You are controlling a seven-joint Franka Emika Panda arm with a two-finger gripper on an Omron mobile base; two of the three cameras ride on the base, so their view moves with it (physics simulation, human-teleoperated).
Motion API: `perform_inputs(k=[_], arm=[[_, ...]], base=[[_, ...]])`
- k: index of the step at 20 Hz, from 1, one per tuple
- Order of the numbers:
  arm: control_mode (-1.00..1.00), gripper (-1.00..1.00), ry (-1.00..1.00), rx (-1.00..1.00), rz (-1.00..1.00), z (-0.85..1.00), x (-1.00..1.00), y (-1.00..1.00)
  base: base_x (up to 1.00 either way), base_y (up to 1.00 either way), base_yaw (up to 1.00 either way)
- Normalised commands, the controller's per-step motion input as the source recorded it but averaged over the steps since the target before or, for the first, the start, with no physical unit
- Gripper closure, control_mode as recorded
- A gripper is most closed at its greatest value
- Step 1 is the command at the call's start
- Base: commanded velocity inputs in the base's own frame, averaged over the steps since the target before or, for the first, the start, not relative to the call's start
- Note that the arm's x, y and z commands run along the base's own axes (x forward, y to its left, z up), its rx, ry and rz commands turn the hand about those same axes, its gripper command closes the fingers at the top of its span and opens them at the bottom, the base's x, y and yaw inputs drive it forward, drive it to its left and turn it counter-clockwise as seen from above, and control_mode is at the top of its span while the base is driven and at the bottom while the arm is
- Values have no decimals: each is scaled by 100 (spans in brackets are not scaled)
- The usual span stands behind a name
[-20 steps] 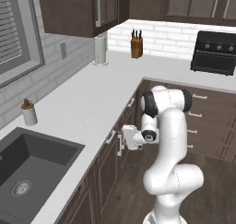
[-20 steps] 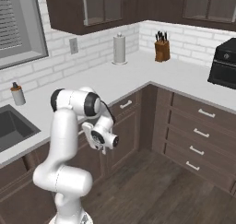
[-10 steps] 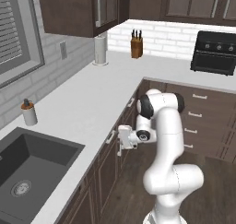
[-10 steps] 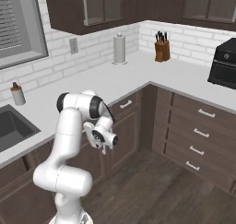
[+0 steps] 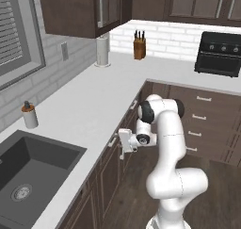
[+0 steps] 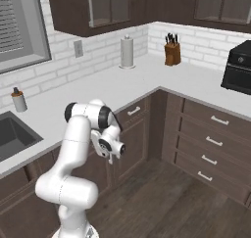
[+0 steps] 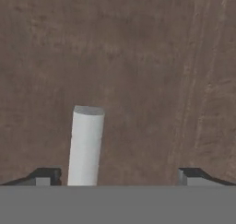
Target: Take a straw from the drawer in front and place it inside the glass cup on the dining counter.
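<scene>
White worktop [image 5: 89,105] wraps an L-shaped corner of dark brown cabinets under a white brick wall. Just below its edge sits the drawer [image 7: 138,57], its brown wood front close ahead of the tool in the hand view, with the silver bar handle [image 7: 85,147] standing as a pale cylinder between the two finger tips, nearer the left one. Wide apart are the jaws of the tool [image 5: 122,146], which grips nothing and points at the cabinet front beside a small handle [image 5: 112,141]. Farther along the worktop lie a dark sink [image 5: 28,169] and a small bottle [image 5: 29,115] by the window side, then a paper towel roll [image 6: 127,51] and a knife block [image 6: 171,54] near the corner, and a black oven [image 5: 220,53] on the far run.
</scene>
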Motion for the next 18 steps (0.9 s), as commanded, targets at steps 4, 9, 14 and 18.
perform_inputs(k=[4,9,14,18], arm=[[-100,-100,0,0,0,-1,33,34],[-100,-100,0,0,0,-29,31,24],[-100,-100,0,-4,0,-34,26,32],[-100,-100,1,-21,-1,-35,26,66]], base=[[0,0,0],[0,0,0],[0,0,0],[0,0,0]])
